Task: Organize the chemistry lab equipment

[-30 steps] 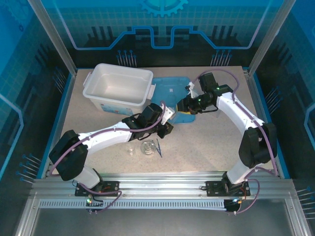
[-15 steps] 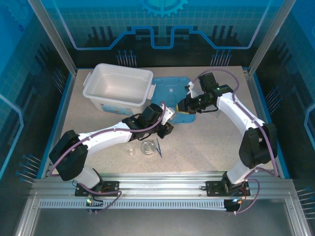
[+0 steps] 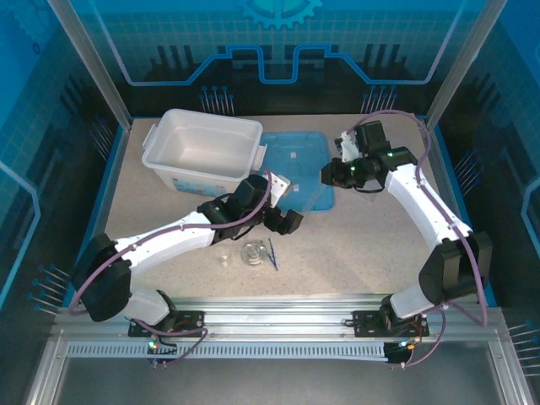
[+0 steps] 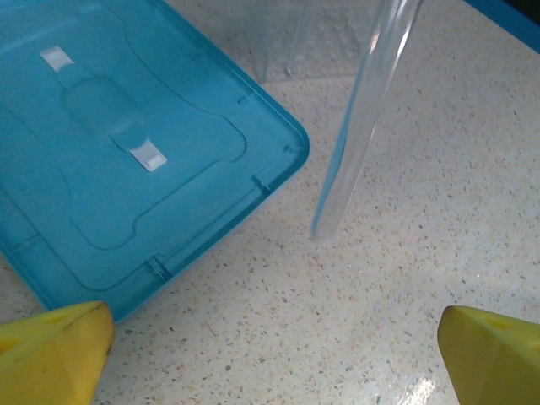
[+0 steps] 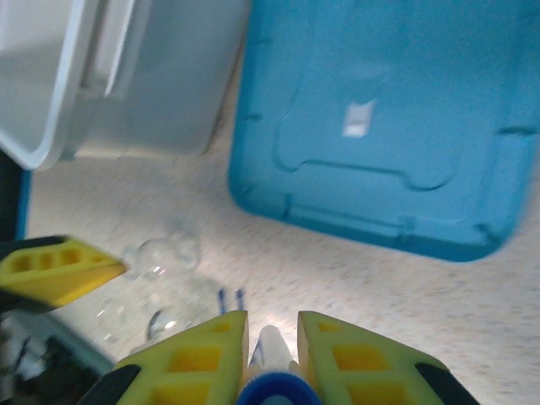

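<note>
Top external view: capped tube in hand, clear rack next

Nearest me, on the near side of the light-blue plastic lid (image 3: 295, 160), stand a small clear glass beaker (image 3: 224, 259) and a conical glass flask (image 3: 251, 253), with thin dark-blue tweezers (image 3: 272, 253) beside them. Left gripper (image 3: 287, 221), at the lid's near edge, has its fingers wide apart and empty. Right gripper (image 5: 270, 337), at the lid's right edge, is clamped on a slim clear blue-capped tube (image 4: 359, 143). Stowing seems underway. The next move, I'd say, calls for a carry away from the lid to the clear plastic rack on its right.
</note>
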`<state>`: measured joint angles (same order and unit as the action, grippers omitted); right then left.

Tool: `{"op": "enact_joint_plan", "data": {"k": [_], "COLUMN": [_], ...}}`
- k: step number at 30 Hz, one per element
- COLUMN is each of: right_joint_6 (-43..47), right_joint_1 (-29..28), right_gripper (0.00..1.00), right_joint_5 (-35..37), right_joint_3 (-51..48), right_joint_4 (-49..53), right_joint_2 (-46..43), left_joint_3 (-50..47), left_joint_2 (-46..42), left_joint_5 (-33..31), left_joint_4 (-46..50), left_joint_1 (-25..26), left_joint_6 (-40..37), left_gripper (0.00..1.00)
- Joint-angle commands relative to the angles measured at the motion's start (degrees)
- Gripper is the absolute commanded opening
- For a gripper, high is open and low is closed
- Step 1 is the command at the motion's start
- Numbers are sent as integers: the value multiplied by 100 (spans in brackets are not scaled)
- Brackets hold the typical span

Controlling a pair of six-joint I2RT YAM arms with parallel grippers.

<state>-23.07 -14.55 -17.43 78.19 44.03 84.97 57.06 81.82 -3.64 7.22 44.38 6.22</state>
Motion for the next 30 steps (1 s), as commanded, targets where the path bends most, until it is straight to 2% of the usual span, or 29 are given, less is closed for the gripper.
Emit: {"op": "enact_joint_plan", "data": {"k": [1,7,17,22,30], "right_joint_6": [-93,-30,166,-3,-182], "right_joint_1": [34,31,57,131,584], "right_gripper": [18,18,18,20,20], "right_joint_5": [1355,2685,4068,4462,4358], "right_joint_3": [32,-6,56,-181,-200], "right_joint_4": [-91,-245,-285,-773,-1187], "right_joint_2": [-393,-729,-736,-749,-267], "left_joint_3": [16,-98,-190,-318,-450], "left_joint_2": [-105,-160,-351,-396,-562], "left_joint_5": [-231,-267,-436,-397,-401], "left_joint_4": [158,178,339,315,369], "left_joint_1": [-94,-197,-340,-465,-592], "left_joint_6": [273,493,632,749,831], "left_gripper": [100,99,99,99,99]}}
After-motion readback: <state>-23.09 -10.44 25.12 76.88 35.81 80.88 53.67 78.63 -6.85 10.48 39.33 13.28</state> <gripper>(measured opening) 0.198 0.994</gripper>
